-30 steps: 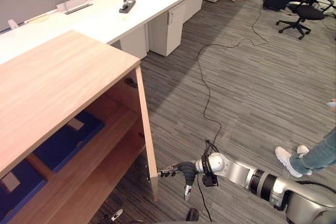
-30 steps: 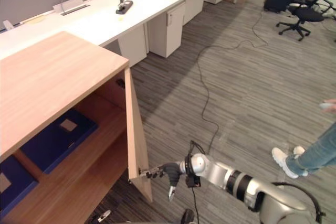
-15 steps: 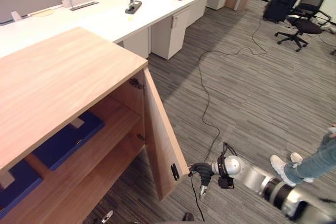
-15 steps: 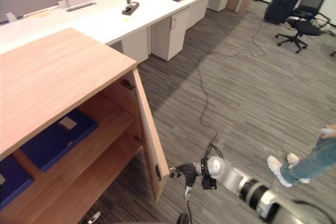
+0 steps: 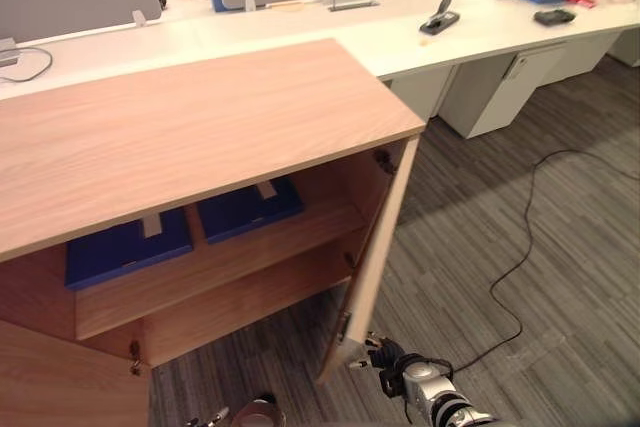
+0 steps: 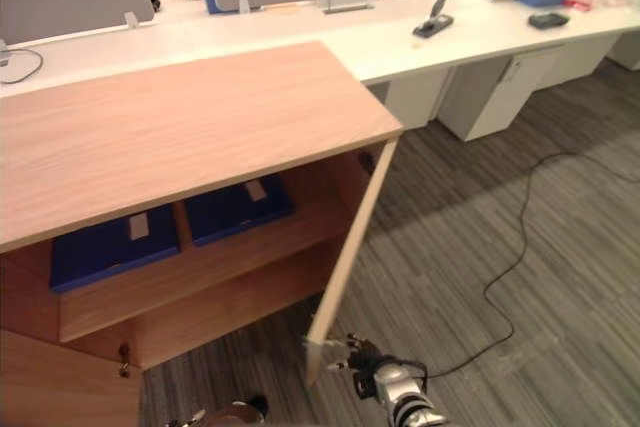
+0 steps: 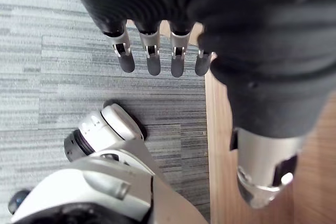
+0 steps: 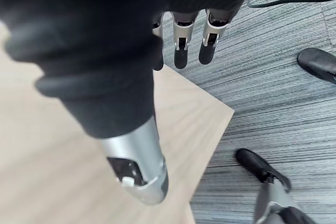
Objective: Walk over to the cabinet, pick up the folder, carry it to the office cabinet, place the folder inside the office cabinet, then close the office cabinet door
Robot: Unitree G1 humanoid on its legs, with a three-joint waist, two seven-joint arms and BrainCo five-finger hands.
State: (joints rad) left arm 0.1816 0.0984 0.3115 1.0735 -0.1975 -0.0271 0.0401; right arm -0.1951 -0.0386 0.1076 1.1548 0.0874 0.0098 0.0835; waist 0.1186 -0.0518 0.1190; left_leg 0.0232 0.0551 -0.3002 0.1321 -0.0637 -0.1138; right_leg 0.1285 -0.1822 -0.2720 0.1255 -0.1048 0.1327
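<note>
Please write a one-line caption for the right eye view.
Right hand at the lower corner of the half-open cabinet door; blue folders on the shelf.

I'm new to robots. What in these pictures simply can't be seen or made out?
- Folders: rear parts hidden under the cabinet top, eye views.
- Lower compartment: mostly hidden behind the shelf, eye views.
- Right hand: too small in eye views to tell whether it touches the door.

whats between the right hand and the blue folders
The part-open cabinet door, right hand at its lower corner, blue folders behind; left eye view.
</note>
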